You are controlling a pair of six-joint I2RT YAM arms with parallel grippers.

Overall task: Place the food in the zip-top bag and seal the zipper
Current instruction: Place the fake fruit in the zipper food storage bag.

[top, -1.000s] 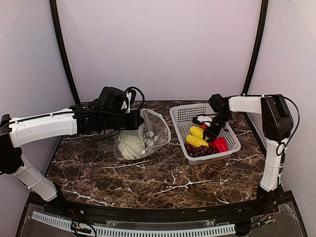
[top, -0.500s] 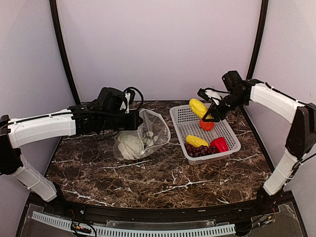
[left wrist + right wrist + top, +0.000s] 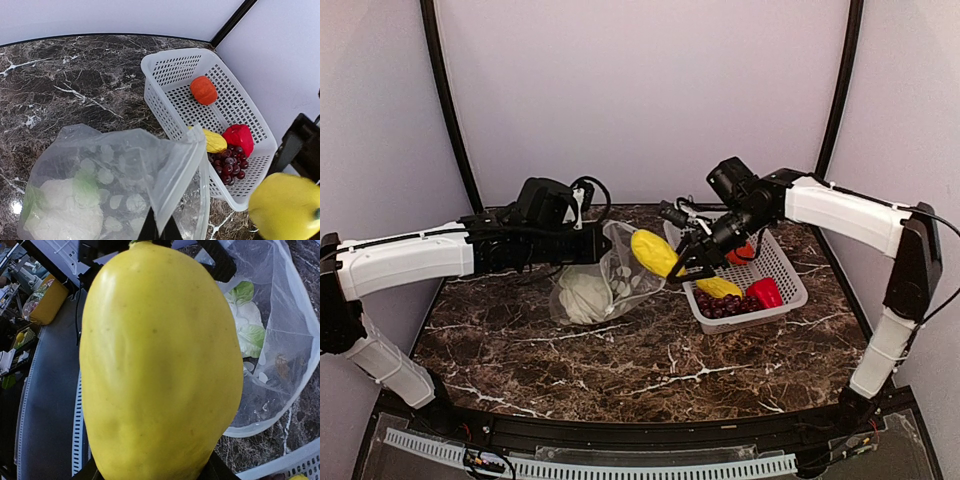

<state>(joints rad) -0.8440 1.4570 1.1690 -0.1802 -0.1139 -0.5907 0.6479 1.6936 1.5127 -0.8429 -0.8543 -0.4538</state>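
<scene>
The clear dotted zip-top bag [image 3: 625, 265] lies left of the basket, mouth facing right, with the white lumpy vegetable [image 3: 584, 295] inside. My left gripper [image 3: 598, 246] is shut on the upper edge of the bag's mouth and holds it up; the left wrist view shows the bag [image 3: 115, 170], its whitish zipper strip [image 3: 204, 190] and the vegetable [image 3: 65, 212]. My right gripper [image 3: 680, 262] is shut on a yellow oblong [image 3: 655, 252] just in front of the bag's mouth. That oblong fills the right wrist view [image 3: 160, 365], with the bag [image 3: 285, 345] behind it.
The white mesh basket [image 3: 782, 262] stands at the right. It holds the orange-red round food [image 3: 203, 90], the other yellow oblong [image 3: 215, 141], the red pepper [image 3: 239, 139] and the dark grapes [image 3: 229, 165]. Dark marble tabletop [image 3: 620, 360] lies in front.
My right gripper lifted a yellow oblong out of the basket and carried it left to the bag's mouth. The left arm and the bag have not moved.
</scene>
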